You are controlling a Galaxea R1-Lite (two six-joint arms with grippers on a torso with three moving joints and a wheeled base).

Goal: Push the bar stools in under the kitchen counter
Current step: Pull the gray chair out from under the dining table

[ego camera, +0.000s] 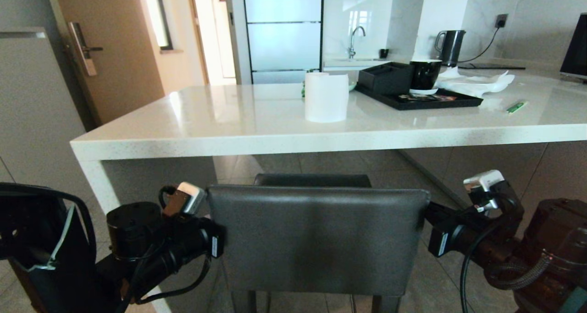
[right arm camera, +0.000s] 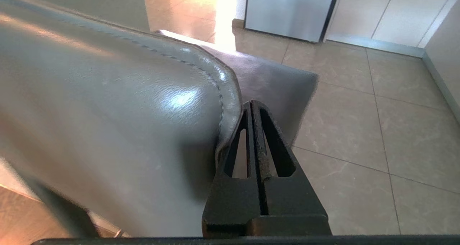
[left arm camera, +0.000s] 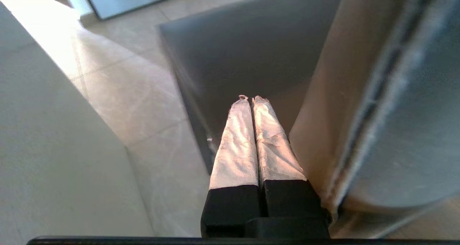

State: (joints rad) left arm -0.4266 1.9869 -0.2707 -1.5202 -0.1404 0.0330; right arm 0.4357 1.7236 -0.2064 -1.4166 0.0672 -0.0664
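A square grey leather bar stool [ego camera: 316, 239] stands in front of me, its seat [ego camera: 312, 180] partly under the white kitchen counter [ego camera: 257, 143]. My left gripper [left arm camera: 251, 98] is shut and empty, its taped fingers lying along the left side of the backrest [left arm camera: 395, 112], above the seat [left arm camera: 244, 58]. My right gripper [right arm camera: 251, 103] is also shut and empty, and it presses against the right edge of the backrest [right arm camera: 107, 112]. In the head view both arms flank the backrest, and the fingers are hidden behind it.
On the counter stand a white paper roll [ego camera: 326, 97], a black tray [ego camera: 419, 103] with a black cup [ego camera: 425, 74], crumpled paper [ego camera: 477, 83] and a kettle [ego camera: 449, 47]. The counter's white side panel [ego camera: 98, 184] is close on the left. Tiled floor [right arm camera: 377, 130] lies under the counter.
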